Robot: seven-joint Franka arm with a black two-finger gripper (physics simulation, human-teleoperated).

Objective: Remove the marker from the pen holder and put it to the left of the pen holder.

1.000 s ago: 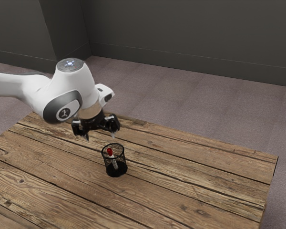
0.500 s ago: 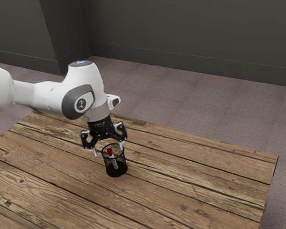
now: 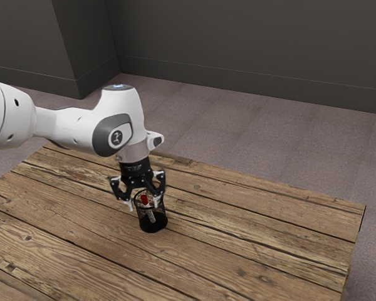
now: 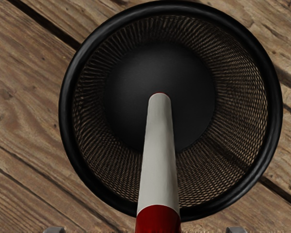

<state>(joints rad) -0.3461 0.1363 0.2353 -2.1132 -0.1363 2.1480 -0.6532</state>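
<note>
My arm [image 3: 66,128] comes in from the exterior view's left, roughly level along the forearm, then bends at the wrist so that the hand points down at the table [image 3: 257,241], close to upright. A small emblem sits on the dark round joint cover [image 3: 118,137], and there's a bit of pale lettering on the black collar [image 3: 135,168] above the gripper [image 3: 144,204]; both are too small for me to read.

My jaws stand wide apart, one on each side of the marker [image 4: 158,155], with space between it and both fingertips in the wrist view, so I've got a grip on nothing. The marker's red end [image 3: 145,199] is up between the jaws, and its white barrel slants down below them into the pen holder [image 3: 153,223]. That black mesh cup stands upright on the planks under the hand, its round rim [image 4: 276,111] about level with my fingertips; whether they touch the rim, I can't tell.
</note>
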